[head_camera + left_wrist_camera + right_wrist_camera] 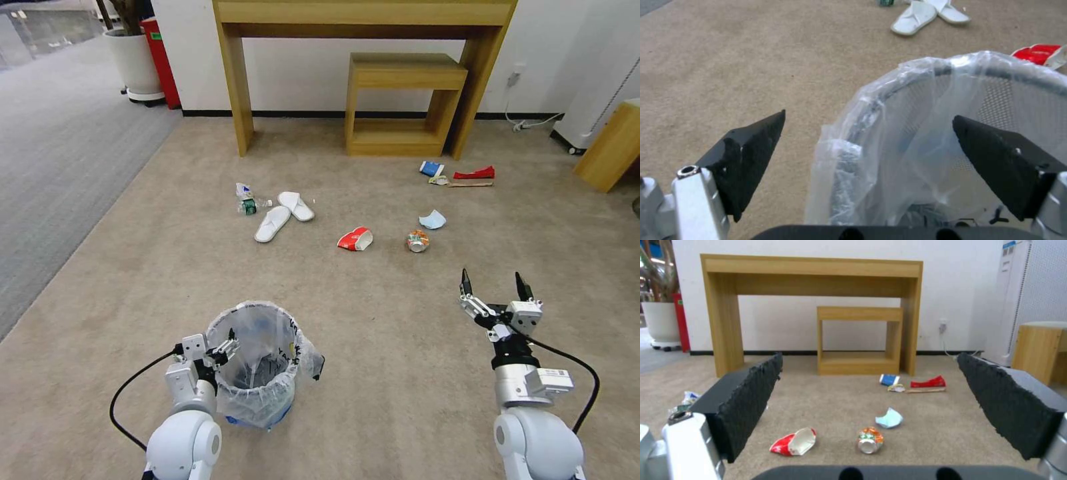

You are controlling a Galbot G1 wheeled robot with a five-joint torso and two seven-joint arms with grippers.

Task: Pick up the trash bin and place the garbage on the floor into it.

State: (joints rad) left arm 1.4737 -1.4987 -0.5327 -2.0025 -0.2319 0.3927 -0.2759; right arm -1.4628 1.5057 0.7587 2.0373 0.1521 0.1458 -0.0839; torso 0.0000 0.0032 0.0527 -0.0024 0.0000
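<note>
The trash bin [257, 360], a light mesh one with a wrinkly clear liner, stands on the carpet at my lower left. My left gripper [227, 345] is open, and in the left wrist view its fingers [751, 156] straddle the lined rim [907, 76] without closing on it. My right gripper [493, 283] hangs open above bare carpet, with nothing between its pads [742, 400]. Ahead lies the garbage: two white slippers [283, 215], a bottle [248, 200], a red-white packet [355, 239], an orange can [418, 241], a pale blue mask [433, 219], a blue-white cup [431, 168], a red wrapper [475, 174] and a wooden stick [470, 184].
A wooden desk [363, 20] with a small wooden shelf [400, 100] under it stands against the far wall. A white plant pot [137, 63] and a red box [163, 60] are at the far left. A wooden cabinet [610, 147] sits at the right edge.
</note>
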